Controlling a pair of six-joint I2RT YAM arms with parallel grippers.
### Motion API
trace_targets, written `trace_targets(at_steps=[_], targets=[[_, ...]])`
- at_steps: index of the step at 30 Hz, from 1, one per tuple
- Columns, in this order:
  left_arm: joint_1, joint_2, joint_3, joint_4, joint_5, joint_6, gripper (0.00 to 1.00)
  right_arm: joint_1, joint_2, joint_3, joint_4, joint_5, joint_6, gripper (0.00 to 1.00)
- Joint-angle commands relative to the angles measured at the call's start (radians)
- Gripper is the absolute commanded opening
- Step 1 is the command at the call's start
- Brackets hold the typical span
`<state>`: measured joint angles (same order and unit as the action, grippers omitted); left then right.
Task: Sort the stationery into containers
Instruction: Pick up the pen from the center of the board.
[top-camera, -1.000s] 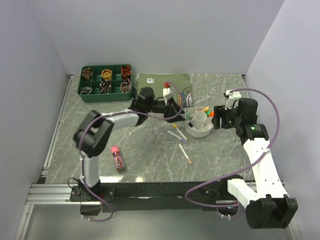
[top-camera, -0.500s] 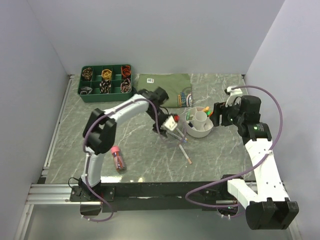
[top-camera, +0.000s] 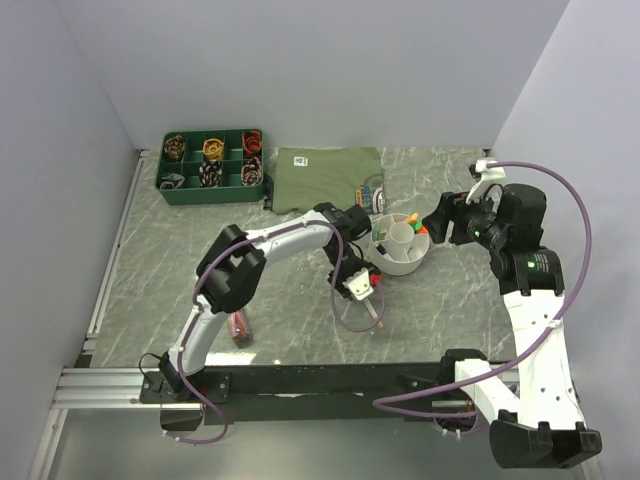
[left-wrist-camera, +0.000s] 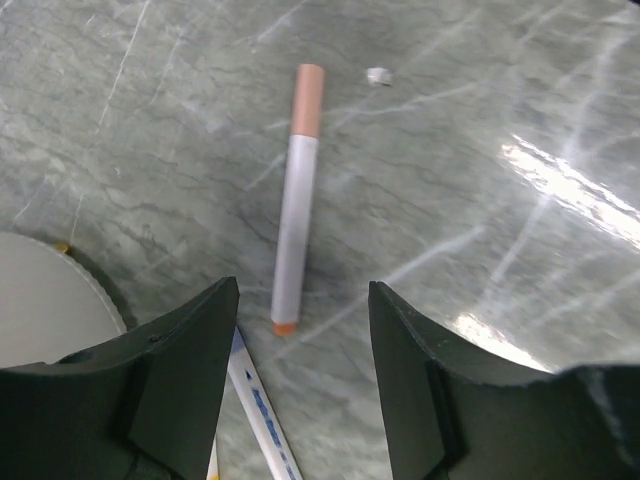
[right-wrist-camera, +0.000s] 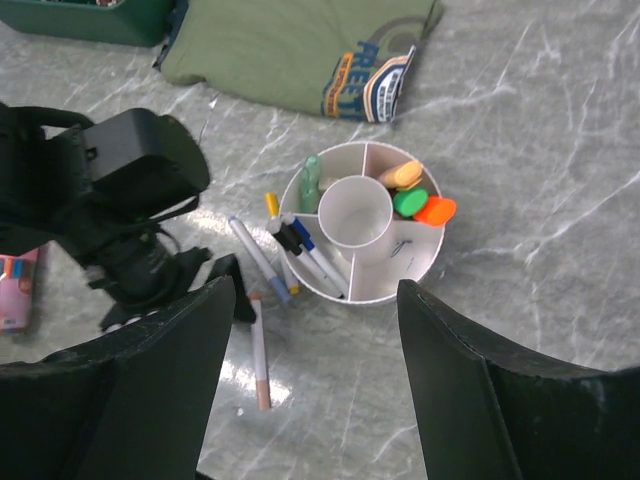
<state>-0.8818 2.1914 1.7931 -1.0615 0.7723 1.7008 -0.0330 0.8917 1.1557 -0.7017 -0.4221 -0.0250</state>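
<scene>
The left end effector (left-wrist-camera: 303, 300) hangs low over the marbled surface (left-wrist-camera: 480, 120) with its jaws spread and nothing between them. Straight ahead of the gap lies a slim pen (left-wrist-camera: 297, 195). It has a pale grey barrel, a peach-orange cap at the far end and a small orange tip at the end nearest the fingers, and it lies flat, apart from both. Beside the left finger (left-wrist-camera: 170, 380) a white pen with blue print (left-wrist-camera: 258, 405) lies flat, and further left the curved white wall of the round organiser (left-wrist-camera: 40, 300) shows. The right end effector (right-wrist-camera: 315, 300) hovers higher, its jaws also wide apart and gripping nothing. The organiser sits just ahead of it, a central cup (right-wrist-camera: 355, 212) ringed by divided compartments. A pale green marker (right-wrist-camera: 311, 180) stands in the far-left compartment. A peach highlighter (right-wrist-camera: 405, 175), a green cap (right-wrist-camera: 408, 203) and a bright orange cap (right-wrist-camera: 437, 210) crowd the far-right side. Dark-capped pens (right-wrist-camera: 300, 245) lean out over the near-left rim. Left of that rim a blue-tipped white pen (right-wrist-camera: 258, 258) lies loose, hemmed in by the left arm's black wrist (right-wrist-camera: 140, 190). Well to the left lies a pink-capped tube (top-camera: 238, 325), partly hidden by that arm. Farther ahead are a folded olive cloth (right-wrist-camera: 290, 50) and a dark green tray (top-camera: 212, 165).
</scene>
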Motion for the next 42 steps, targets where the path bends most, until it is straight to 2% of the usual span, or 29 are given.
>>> trace_targets(at_steps=[1, 5, 14, 20, 24, 27, 31, 35, 39, 42], targets=[[-0.032, 0.062, 0.092, 0.017, 0.047, -0.05, 0.58, -0.011, 0.007, 0.027, -0.03, -0.027, 0.01, 0.73], [-0.052, 0.129, 0.179, -0.032, 0.059, -0.075, 0.55, -0.015, 0.024, 0.048, -0.041, -0.058, 0.005, 0.73], [-0.1, 0.156, 0.166, -0.072, 0.032, -0.115, 0.51, -0.019, 0.027, 0.038, -0.03, -0.096, -0.026, 0.73], [-0.134, 0.174, 0.163, -0.057, 0.01, -0.2, 0.47, -0.019, 0.023, 0.033, -0.031, -0.112, -0.024, 0.73], [-0.152, 0.2, 0.181, -0.023, -0.027, -0.33, 0.44, -0.021, 0.023, 0.03, -0.035, -0.113, -0.042, 0.73], [-0.152, 0.215, 0.183, -0.015, -0.042, -0.351, 0.42, -0.021, 0.024, 0.027, -0.033, -0.124, -0.046, 0.73], [-0.155, 0.238, 0.183, 0.02, -0.08, -0.386, 0.34, -0.022, 0.024, 0.019, -0.033, -0.126, -0.058, 0.73], [-0.158, 0.257, 0.178, 0.011, -0.103, -0.418, 0.29, -0.022, 0.026, 0.018, -0.039, -0.129, -0.072, 0.73], [-0.148, 0.242, 0.209, -0.098, -0.068, -0.368, 0.22, -0.024, 0.029, 0.029, -0.05, -0.121, -0.087, 0.73], [-0.122, 0.193, 0.25, -0.149, -0.004, -0.381, 0.07, -0.025, 0.029, 0.039, -0.055, -0.112, -0.096, 0.72]])
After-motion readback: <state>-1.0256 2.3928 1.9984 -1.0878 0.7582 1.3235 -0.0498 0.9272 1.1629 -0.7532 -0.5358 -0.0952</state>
